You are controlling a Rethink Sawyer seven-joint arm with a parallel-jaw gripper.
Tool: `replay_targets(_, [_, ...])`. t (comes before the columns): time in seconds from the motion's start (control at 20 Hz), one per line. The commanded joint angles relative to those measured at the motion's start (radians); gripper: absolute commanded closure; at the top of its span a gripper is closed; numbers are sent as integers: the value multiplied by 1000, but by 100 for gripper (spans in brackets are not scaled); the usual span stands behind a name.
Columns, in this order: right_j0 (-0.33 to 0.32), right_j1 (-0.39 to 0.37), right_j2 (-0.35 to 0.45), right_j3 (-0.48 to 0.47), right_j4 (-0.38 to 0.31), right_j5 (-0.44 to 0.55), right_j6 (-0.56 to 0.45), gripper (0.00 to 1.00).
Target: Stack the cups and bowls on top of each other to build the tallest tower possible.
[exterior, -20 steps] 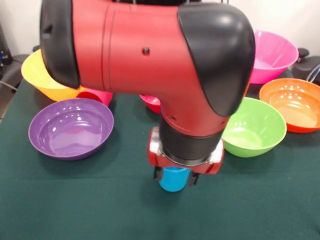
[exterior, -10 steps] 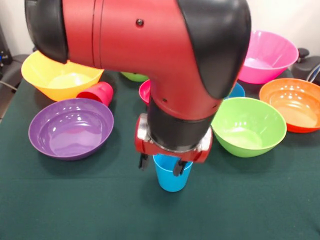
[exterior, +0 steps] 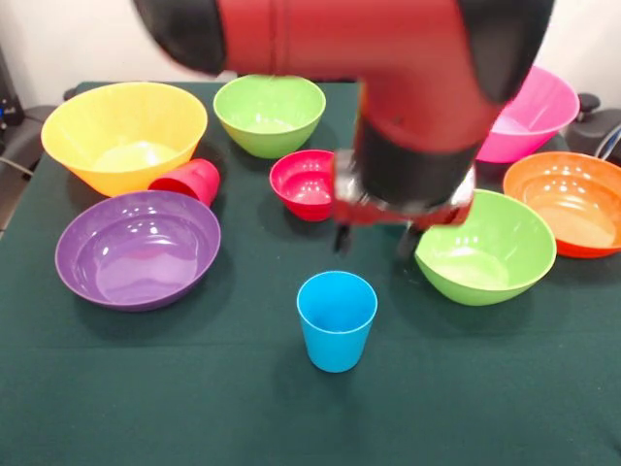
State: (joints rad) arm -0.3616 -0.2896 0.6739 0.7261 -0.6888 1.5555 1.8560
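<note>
The sky-blue cup (exterior: 336, 320) stands upright on the green tablecloth, mouth up, near the front middle. My gripper (exterior: 374, 240) hangs open and empty above and behind it, a little to the right, clear of the cup. The red cup (exterior: 189, 182) lies on its side against the yellow-orange bowl (exterior: 124, 136). A small red bowl (exterior: 306, 184) sits just left of the gripper. Lime green bowls sit at the back (exterior: 270, 115) and to the right (exterior: 485, 248). No tower shows; every piece I see sits singly.
A purple bowl (exterior: 138, 248) sits at the left, an orange bowl (exterior: 572, 202) at the right edge, and a pink bowl (exterior: 529, 112) at the back right, partly behind the arm. The arm hides the table behind the gripper.
The gripper let go of the sky-blue cup, rose and moved back and to the right. The cup stays standing on the cloth alone.
</note>
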Motion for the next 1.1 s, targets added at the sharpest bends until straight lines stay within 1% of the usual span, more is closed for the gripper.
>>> replay_targets(0.05, [41, -205, -138, 345, 137, 54, 272, 0])
replay_targets(0.15, [49, -240, -163, 400, 171, 36, 294, 0])
replay_targets(0.3, [51, -289, -191, 495, 215, -28, 314, 0])
replay_targets(0.45, [47, -330, -216, 563, 236, -73, 304, 0])
replay_targets(0.55, [34, -364, -229, 615, 249, -99, 287, 0])
replay_targets(0.75, [6, -399, -248, 720, 245, -213, 267, 0])
replay_targets(0.95, [-12, -400, -273, 794, 225, -319, 261, 0])
replay_targets(1.0, [-20, -393, -278, 812, 214, -364, 257, 0])
replay_targets(1.1, [-26, -387, -289, 832, 201, -422, 246, 0])
